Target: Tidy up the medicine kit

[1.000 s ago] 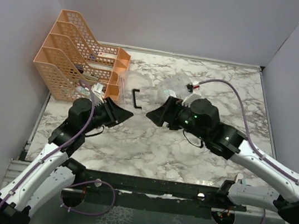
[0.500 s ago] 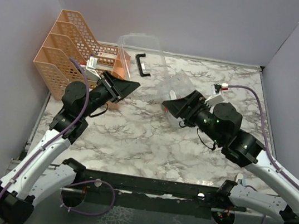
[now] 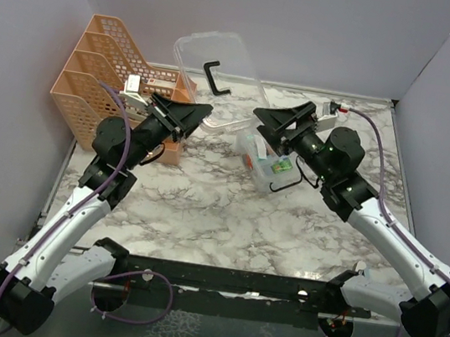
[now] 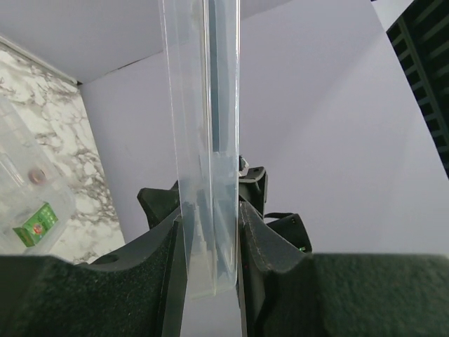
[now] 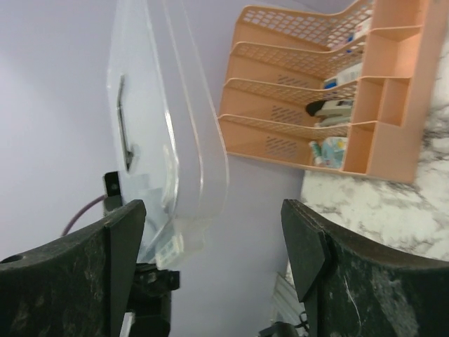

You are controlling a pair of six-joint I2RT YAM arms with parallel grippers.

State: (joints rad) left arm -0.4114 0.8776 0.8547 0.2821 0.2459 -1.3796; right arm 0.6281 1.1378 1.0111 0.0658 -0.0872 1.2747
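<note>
Lid was off, pinched in left gripper, upper centre. Right gripper spread, empty. Medicine kit sat open mid-frame; contents likely unsorted.

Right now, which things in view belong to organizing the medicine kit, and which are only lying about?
For the job: clear lid, held up by the left gripper; box base on the table; right gripper, open.
Just lying about: orange mesh rack and small items in it.

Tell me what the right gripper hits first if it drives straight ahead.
Probably the clear lid, held by the left gripper; the orange rack lies beyond. Depth is uncertain.
</note>
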